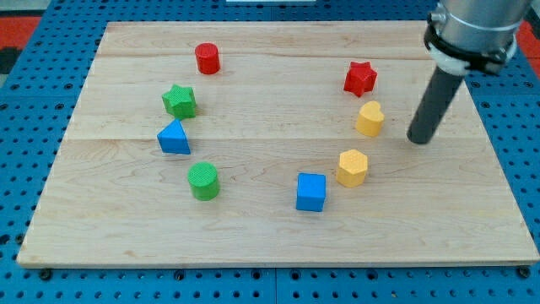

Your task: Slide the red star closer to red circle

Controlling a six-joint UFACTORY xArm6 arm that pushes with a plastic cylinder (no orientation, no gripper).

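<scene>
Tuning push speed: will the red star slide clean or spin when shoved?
The red star looks rigid and squat, sitting flat on the board, so it probably slides rather than tips. Its points make an off-centre push likely to spin it. My tip sits to its lower right, apart, beside the yellow block.

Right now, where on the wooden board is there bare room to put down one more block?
The middle is bare, ringed by the red cylinder, green star, green cylinder, blue cube and red star. The strip along the view's bottom is also free. The view's right is crowded: yellow heart block, yellow hexagon block, my tip.
</scene>
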